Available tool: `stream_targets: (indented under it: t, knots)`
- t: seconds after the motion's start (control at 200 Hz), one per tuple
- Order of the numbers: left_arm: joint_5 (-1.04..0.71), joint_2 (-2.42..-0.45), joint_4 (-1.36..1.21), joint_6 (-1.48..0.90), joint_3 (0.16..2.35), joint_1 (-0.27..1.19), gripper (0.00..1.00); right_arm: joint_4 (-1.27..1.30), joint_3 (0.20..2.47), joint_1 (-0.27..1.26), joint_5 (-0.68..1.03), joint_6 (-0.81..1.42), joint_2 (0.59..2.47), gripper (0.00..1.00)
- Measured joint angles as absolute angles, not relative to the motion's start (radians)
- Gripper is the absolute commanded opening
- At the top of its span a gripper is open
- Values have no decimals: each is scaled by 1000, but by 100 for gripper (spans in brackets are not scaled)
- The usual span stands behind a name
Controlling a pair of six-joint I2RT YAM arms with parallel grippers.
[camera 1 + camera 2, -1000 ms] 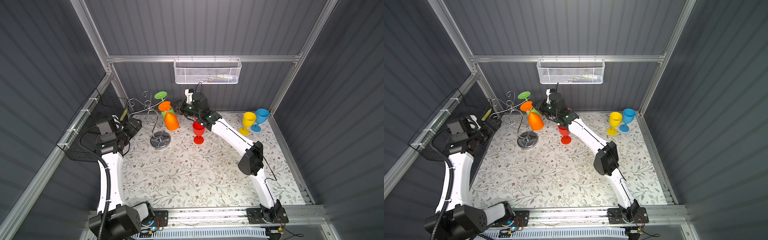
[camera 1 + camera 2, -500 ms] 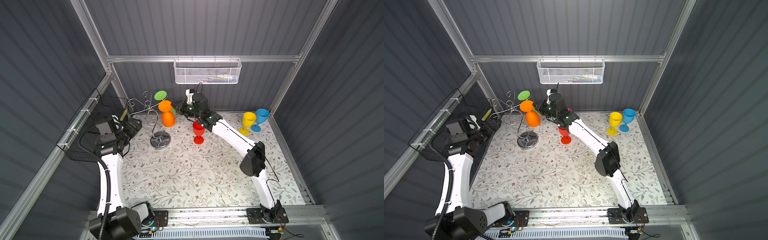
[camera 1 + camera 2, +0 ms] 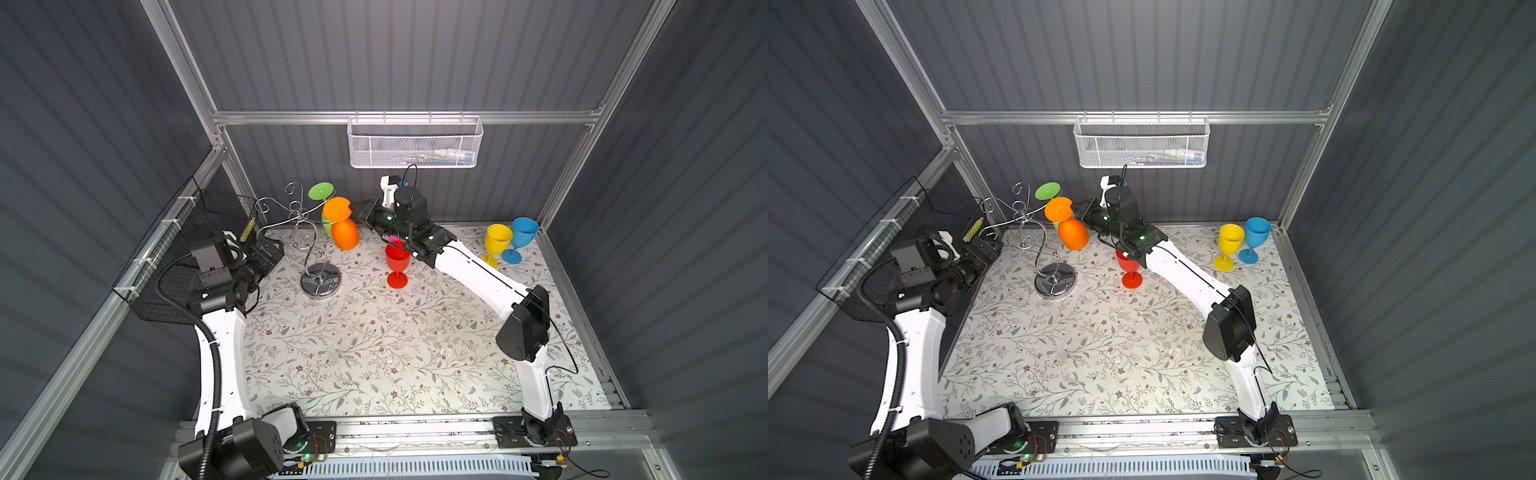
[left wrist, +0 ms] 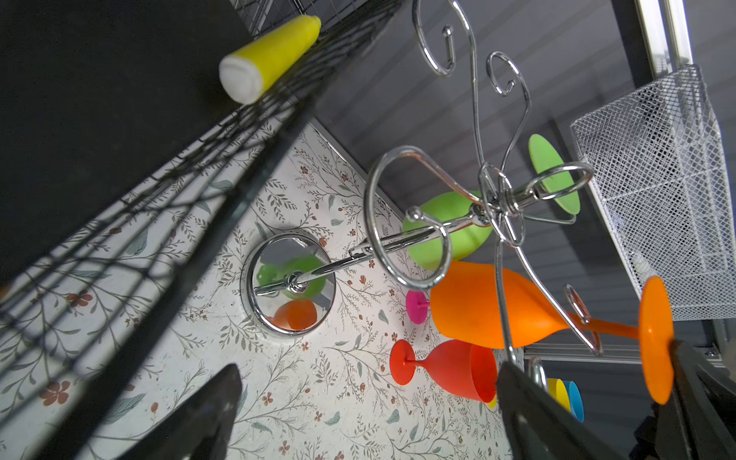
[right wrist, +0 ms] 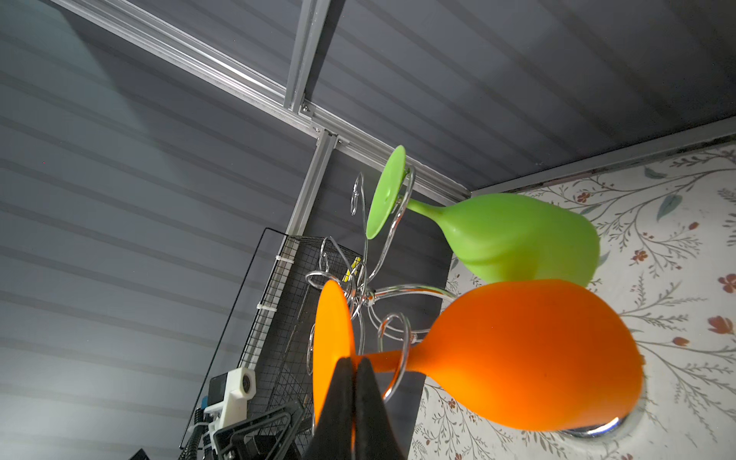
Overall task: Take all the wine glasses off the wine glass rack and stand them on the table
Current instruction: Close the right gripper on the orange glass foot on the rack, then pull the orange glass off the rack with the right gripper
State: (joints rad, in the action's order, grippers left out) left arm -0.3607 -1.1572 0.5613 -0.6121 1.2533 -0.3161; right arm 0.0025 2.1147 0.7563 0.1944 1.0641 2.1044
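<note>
The chrome wine glass rack (image 3: 320, 282) (image 3: 1055, 280) (image 4: 292, 282) stands at the back left of the floral cloth. An orange wine glass (image 3: 345, 235) (image 3: 1073, 234) (image 4: 478, 304) (image 5: 517, 358) hangs upside down and tilted from it, its stem still inside a curled arm. My right gripper (image 3: 357, 210) (image 3: 1077, 208) (image 5: 354, 360) is shut on the rim of that glass's round foot. A green wine glass (image 3: 321, 191) (image 4: 442, 229) (image 5: 509, 239) hangs on the arm behind. My left gripper (image 3: 270, 251) (image 3: 986, 249) (image 4: 368, 378) stands open left of the rack, holding nothing.
A red glass (image 3: 397, 262) (image 4: 450, 368) stands under my right arm, with a pink one (image 4: 417, 306) behind it. Yellow (image 3: 496, 239) and blue (image 3: 523, 230) glasses stand at the back right. A black wire basket (image 3: 187, 249) holds a yellow tube (image 4: 271, 55). A white mesh basket (image 3: 415, 143) hangs on the back wall.
My right gripper has finished closing on the orange glass's foot, and the glass has swung slightly on its arm. The left arm has stayed still.
</note>
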Motion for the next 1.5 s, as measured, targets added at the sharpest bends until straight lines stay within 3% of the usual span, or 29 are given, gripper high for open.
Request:
stream_targets:
  t: [0.585,1.226,1.501]
  knots:
    - [-372,-1147,555,-613,1228,-316,100,26,2012,800,186,1047,2051,2]
    - [-402,-1114,553,-612,1215,-318,100,-62,2309,825,184,1039,2235,2]
    - [-431,-1061,560,-612,1177,-318,100,-68,2338,809,168,1051,2260,3]
